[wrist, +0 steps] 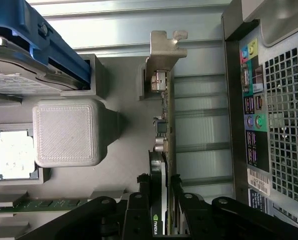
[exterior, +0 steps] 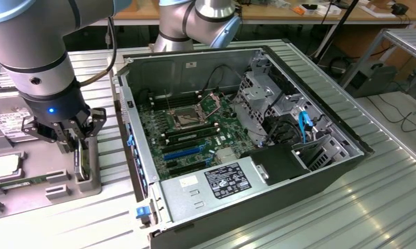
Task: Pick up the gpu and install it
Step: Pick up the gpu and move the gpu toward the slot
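So, going from the exterior view's left, a grey fixture tray [exterior: 27, 199] is seen on the slatted metal table [exterior: 374, 207], with a hard drive [exterior: 7, 124] and a CPU [exterior: 2, 166] laid in it. At the tray's edge nearest the computer, the gripper [exterior: 75, 141] is pointed straight down and is clamped on the gpu [exterior: 83, 163], which is stood on its long edge in a slot of the tray. Just beside that, toward the exterior view's right, the open PC case [exterior: 166, 70] is laid on its side, so the motherboard [exterior: 222, 135] and its blue slots [exterior: 183, 152] are exposed. In the wrist view the gpu [wrist: 164, 125] is caught edge-on: the black fingers [wrist: 141, 200] are pressed against both faces of the card, partly closed with no gap to be made out, and an NVIDIA logo [wrist: 154, 223] is seen between them. The silver bracket [wrist: 163, 55] is shown at the card's far end, and a memory stick [wrist: 39, 203] is lying in the tray. The case's rear panel [wrist: 253, 110], with its coloured ports, is seen close beside the card.
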Robot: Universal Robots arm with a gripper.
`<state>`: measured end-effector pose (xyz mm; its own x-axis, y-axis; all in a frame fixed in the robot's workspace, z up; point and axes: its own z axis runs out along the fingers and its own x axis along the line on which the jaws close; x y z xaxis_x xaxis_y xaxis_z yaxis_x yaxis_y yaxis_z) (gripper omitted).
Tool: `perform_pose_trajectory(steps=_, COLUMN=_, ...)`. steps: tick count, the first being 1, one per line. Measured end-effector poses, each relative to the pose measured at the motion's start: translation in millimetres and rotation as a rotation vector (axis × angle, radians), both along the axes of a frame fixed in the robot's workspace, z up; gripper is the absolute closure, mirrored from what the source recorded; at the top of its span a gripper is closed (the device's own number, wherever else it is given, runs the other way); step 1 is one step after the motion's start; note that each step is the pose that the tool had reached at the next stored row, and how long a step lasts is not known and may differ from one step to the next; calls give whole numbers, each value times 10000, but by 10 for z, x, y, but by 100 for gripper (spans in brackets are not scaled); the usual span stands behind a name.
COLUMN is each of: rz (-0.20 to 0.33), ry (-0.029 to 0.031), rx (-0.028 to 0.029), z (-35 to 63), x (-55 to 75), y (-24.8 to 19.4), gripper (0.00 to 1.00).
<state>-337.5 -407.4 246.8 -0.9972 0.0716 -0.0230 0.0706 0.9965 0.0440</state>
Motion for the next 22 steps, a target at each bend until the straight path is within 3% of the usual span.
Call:
perform_pose_trajectory(steps=3, rz=0, ry=-3, rx=2, z=1, x=0, y=0, gripper=73)
perform_pose_trajectory(steps=7, rz=0, ry=-1, rx=1, z=83, x=0, y=0, gripper=73)
perform_pose_trajectory(steps=12, rz=0, ry=1, rx=0, z=232, x=0, y=0, gripper=73)
perform_pose_trajectory(steps=18, rz=0, ry=1, rx=0, z=488, x=0, y=0, gripper=73)
perform_pose_trajectory(steps=22, rz=0, ry=0, rx=14, z=500, x=0, y=0, gripper=73)
